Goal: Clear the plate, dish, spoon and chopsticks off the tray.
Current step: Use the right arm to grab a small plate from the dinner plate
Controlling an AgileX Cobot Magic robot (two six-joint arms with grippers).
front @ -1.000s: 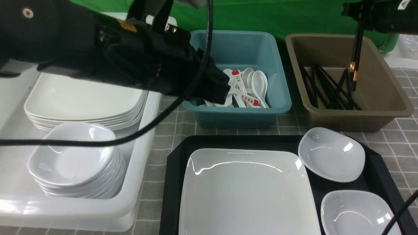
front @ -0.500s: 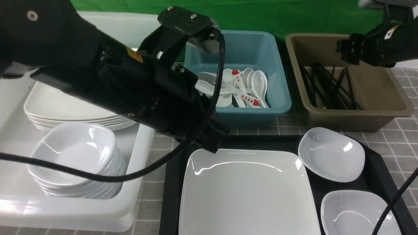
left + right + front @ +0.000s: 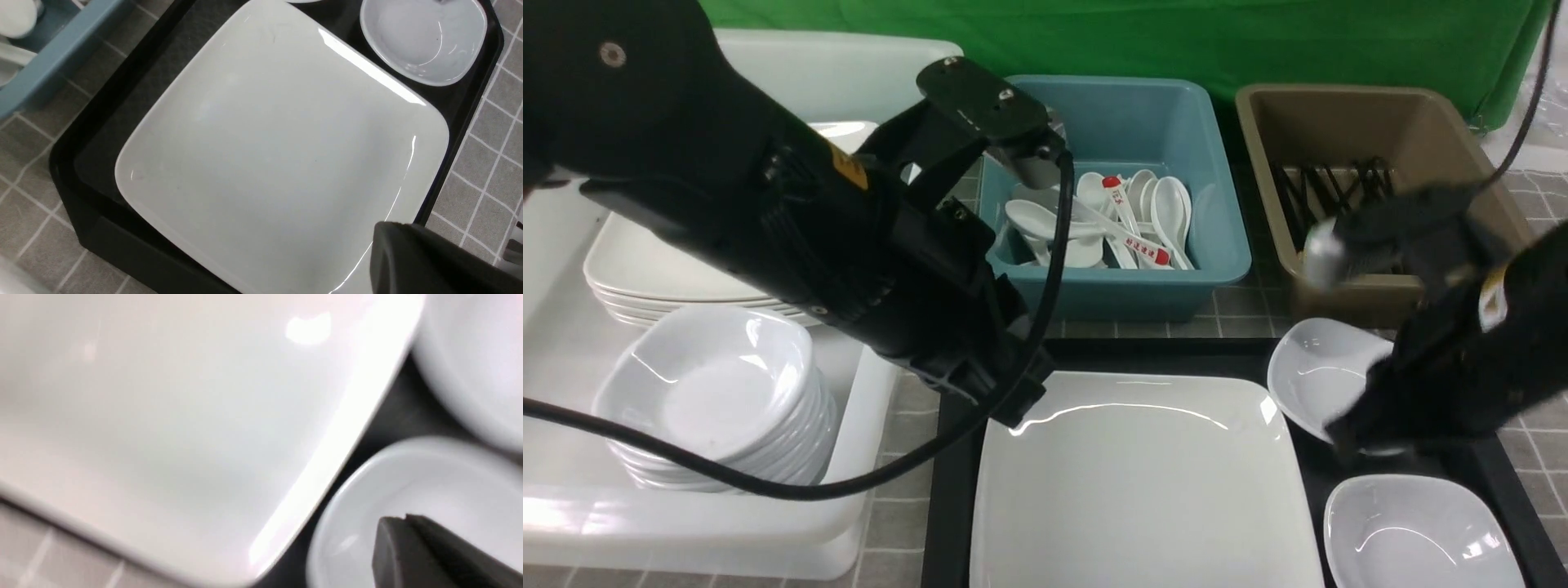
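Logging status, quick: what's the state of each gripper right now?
Left gripper: closed, holding nothing.
Right gripper: closed, holding nothing.

A: Plate [image 3: 1135, 482]?
B: Glossy white square, empty, flat on black tray [image 3: 947, 523], filling its left side. On its right, far dish [image 3: 1319, 367] and near dish [image 3: 1413, 531]: small, white, upright, empty.
A: Spoon [image 3: 1029, 219], chopsticks [image 3: 1327, 184]?
B: Off tray. Spoon in teal bin [image 3: 1225, 245]; black chopsticks heaped in brown bin [image 3: 1437, 122].

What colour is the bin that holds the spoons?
The bin is teal, a blue-green; the front view shows it best.
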